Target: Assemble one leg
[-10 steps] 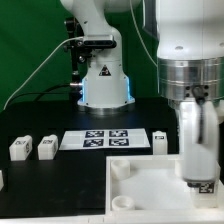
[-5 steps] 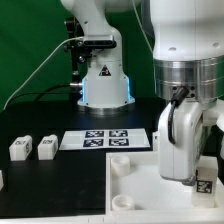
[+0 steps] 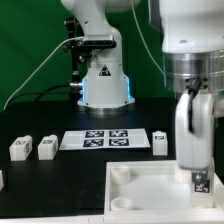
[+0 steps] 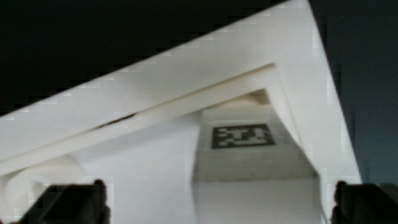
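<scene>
Three small white legs with tags stand on the black table in the exterior view: two at the left [image 3: 21,148] [image 3: 47,148] and one [image 3: 160,140] right of the marker board. My gripper [image 3: 196,172] hangs over the right side of the large white square panel [image 3: 140,198], right at a leg standing in its corner. In the wrist view the gripper [image 4: 217,203] is open and holds nothing. Its dark fingertips [image 4: 71,204] stand wide apart over the tagged white leg in the panel's corner. This leg shows in the wrist view.
The marker board [image 3: 105,138] lies flat behind the panel. The robot's base [image 3: 104,85] stands at the back with cables at the exterior view's left. A white part [image 3: 2,178] shows at the left edge. The panel has corner sockets [image 3: 122,171].
The wrist has turned and shifted above the panel's right side, and the gripper now hangs wide open and upright. The panel has shifted a little; the legs on the table and the marker board have not moved.
</scene>
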Motion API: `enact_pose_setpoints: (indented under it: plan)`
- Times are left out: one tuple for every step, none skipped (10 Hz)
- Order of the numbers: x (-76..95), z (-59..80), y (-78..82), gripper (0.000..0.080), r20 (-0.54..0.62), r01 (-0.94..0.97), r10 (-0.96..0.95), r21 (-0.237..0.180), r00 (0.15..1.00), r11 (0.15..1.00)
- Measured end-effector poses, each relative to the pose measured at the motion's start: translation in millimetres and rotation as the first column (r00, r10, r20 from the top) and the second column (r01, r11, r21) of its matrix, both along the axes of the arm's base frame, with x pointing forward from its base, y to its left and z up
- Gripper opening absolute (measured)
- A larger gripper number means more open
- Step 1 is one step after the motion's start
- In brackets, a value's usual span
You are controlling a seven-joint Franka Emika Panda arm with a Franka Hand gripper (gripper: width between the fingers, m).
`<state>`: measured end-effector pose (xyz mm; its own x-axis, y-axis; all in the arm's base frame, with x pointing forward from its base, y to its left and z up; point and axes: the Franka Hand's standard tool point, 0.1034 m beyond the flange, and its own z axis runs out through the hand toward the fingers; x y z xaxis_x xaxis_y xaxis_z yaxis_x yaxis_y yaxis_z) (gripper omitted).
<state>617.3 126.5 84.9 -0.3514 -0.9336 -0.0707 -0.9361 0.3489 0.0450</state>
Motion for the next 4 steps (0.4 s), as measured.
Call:
enact_pose_setpoints:
  plan:
    - [-4.9,5.6,6.5,0.0643,0.002,-0.008,0.008,0.006,1.0,1.0]
    - [-6.8,10.8,13.3,0.0643,0.005,-0.019,0.019,0.011,1.0,1.0]
    - [-7.9,10.9,14.8,0.0648,0.0,-0.026,0.026,0.012,1.0,1.0]
    - [-7.9,10.1,14.2,0.0648,-0.001,-0.025,0.025,0.012,1.0,1.0]
